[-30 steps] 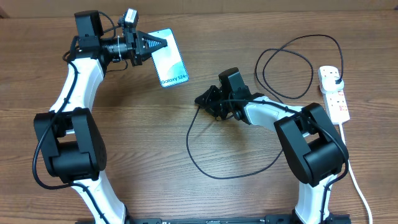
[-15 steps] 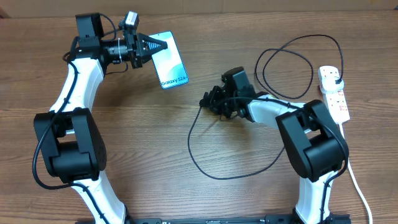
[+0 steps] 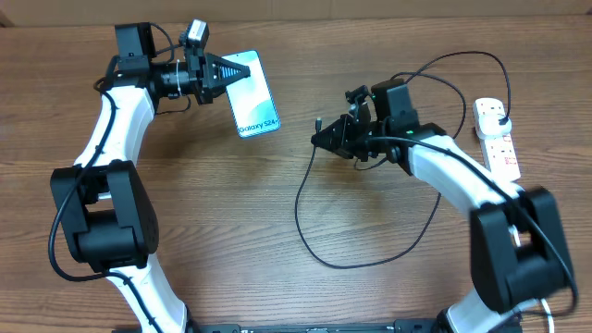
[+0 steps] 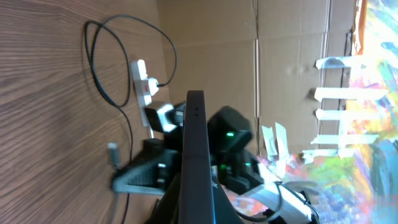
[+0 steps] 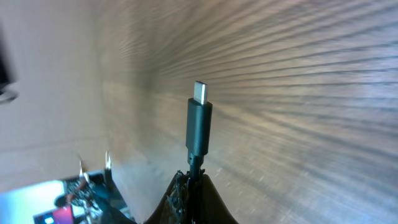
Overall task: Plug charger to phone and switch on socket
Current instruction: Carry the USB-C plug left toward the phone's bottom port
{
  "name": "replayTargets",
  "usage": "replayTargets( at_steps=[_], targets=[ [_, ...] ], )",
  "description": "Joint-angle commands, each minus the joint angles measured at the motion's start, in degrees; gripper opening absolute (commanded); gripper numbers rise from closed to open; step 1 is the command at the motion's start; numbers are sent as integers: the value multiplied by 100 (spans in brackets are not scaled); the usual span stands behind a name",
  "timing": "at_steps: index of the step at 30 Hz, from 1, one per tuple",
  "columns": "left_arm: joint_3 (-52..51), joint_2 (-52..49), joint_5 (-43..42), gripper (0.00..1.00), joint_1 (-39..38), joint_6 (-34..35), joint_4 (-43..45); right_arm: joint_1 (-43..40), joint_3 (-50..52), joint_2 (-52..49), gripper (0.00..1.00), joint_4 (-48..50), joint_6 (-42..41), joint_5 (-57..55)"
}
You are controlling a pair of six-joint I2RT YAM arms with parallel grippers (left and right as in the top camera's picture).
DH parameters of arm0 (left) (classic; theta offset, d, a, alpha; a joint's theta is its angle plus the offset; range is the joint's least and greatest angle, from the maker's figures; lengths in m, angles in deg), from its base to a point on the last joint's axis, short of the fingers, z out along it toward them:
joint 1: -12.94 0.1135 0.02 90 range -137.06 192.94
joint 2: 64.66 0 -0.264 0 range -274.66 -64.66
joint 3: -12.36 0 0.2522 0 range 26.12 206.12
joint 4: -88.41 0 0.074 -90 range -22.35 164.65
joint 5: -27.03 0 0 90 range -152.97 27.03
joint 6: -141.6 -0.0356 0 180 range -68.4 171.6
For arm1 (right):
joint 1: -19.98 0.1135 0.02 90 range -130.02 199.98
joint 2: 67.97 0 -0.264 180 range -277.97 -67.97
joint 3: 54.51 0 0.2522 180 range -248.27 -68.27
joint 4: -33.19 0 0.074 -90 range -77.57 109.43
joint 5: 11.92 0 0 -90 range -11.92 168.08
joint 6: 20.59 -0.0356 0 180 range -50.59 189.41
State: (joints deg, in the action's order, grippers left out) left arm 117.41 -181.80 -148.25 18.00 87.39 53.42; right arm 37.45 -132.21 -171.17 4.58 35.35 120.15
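Broadly, the wooden worktop (image 3: 185,213) carries everything. The left arm (image 3: 116,129) reaches along its far side and the right arm (image 3: 444,166) stretches toward the middle. The socket (image 3: 499,148) lies at the right edge, with the charger (image 3: 298,208) plugged into its far outlet. From there the cable loops over the wood to the right jaws, which are closed on it just behind the tip. From overhead the phone (image 3: 257,102) shows its lit screen, one long side clamped in the left jaws. The left wrist view shows it only edge-on, a thin dark line. The right wrist view makes out the plug tip (image 5: 199,118), its silver end poking beyond the jaws. Bare wood separates tip and phone.
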Motion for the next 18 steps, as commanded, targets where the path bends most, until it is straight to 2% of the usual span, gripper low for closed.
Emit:
replayTargets(
  at_steps=[1, 8, 18],
  targets=[
    [26, 24, -538, 4, -146, -157, 2, -81, 11, 610, 4, -339, 868, 280],
    [13, 24, -540, 4, -400, -315, -170, -83, 11, 1390, 4, -1014, 1650, 332],
    [-4, 24, -540, 4, -551, -326, -173, -83, 11, 2345, 4, -1604, 1829, 352]
  ],
)
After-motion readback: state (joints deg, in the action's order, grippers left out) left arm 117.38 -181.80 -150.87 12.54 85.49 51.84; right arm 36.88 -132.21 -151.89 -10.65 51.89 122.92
